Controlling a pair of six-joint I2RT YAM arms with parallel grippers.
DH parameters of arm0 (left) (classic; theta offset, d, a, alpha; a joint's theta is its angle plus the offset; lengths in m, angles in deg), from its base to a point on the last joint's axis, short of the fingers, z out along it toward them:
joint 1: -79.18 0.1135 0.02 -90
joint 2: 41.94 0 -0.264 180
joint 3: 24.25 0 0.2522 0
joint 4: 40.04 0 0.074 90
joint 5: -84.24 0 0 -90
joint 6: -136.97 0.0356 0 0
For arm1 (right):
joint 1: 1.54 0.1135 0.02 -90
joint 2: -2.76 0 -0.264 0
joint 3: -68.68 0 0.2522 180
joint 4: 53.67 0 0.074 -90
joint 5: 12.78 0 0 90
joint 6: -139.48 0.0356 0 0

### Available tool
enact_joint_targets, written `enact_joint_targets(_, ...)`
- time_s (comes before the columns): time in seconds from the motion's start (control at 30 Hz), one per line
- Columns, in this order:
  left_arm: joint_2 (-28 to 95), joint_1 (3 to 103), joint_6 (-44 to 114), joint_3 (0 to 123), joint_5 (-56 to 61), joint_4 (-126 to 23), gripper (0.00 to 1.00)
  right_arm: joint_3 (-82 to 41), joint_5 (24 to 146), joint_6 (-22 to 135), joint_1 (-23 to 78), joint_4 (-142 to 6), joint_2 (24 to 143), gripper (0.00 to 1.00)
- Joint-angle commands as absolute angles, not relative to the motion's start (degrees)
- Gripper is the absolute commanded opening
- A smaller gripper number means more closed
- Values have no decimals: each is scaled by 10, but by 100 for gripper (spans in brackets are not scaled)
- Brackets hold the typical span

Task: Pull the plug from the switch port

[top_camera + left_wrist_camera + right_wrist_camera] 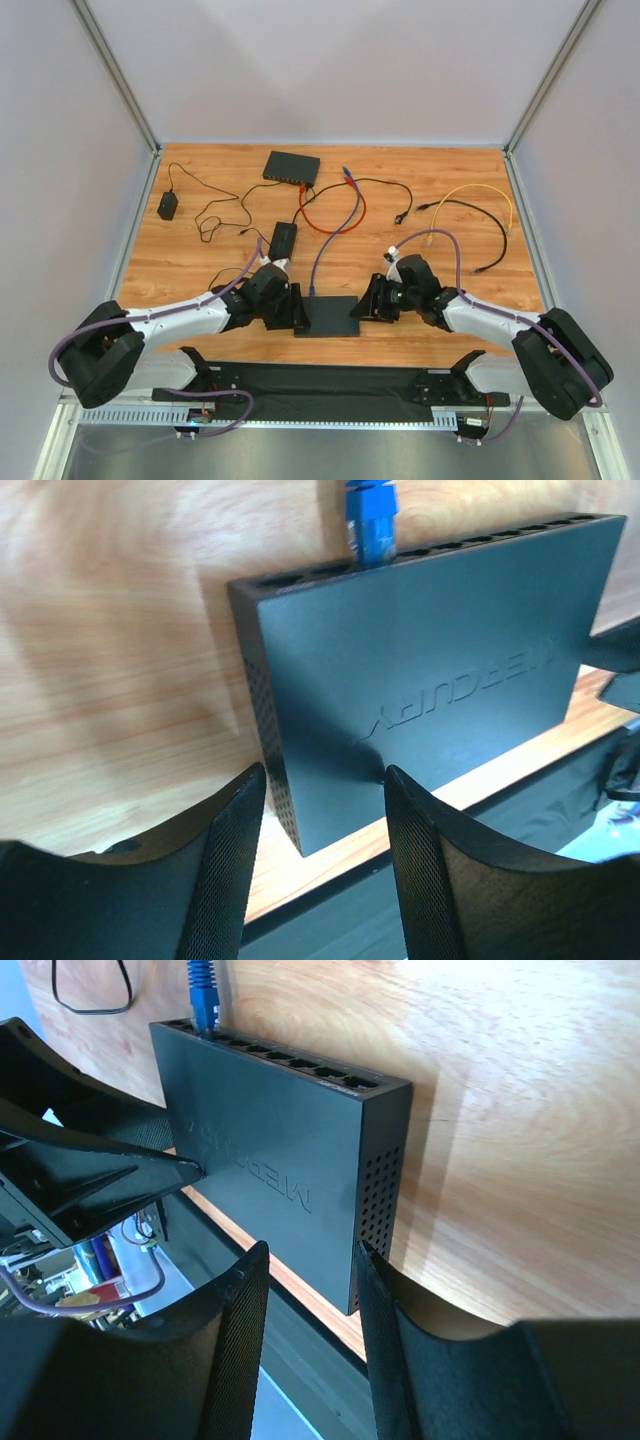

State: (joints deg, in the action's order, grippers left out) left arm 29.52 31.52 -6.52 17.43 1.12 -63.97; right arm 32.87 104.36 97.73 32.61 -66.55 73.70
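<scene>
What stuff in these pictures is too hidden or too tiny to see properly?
- Blue plug: in the left wrist view, the top edge cuts off its cable.
- Ports on the switch: in the top view, too small to count.
- Whether the left claw touches the switch: in the left wrist view, its own fingers hide the contact.
- Black box at the back: in the top view, too small to identify.

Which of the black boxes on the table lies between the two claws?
The flat switch at the near edge, with a blue plug in its port; the rest lie farther back.
</scene>
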Motion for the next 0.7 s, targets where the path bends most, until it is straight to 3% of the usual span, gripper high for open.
enact_joint_targets(0.0, 264, 313, -50, 197, -28, -695, 60, 324, 1054, 1000, 335, -624, 732, 42)
enact_joint_targets(0.13, 201, 314, -48, 203, -56, -746, 61, 262, 987, 941, 334, -749, 707, 45)
enact_joint_targets(0.27, 165, 314, -51, 200, -44, -740, 61, 175, 929, 845, 334, -835, 705, 55)
enact_joint_targets(0.4, 168, 314, -53, 195, 13, -679, 60, 92, 965, 763, 334, -857, 782, 59)
enact_joint_targets(0.67, 215, 314, -58, 190, 76, -604, 58, -12, 1094, 736, 334, -838, 948, 55)
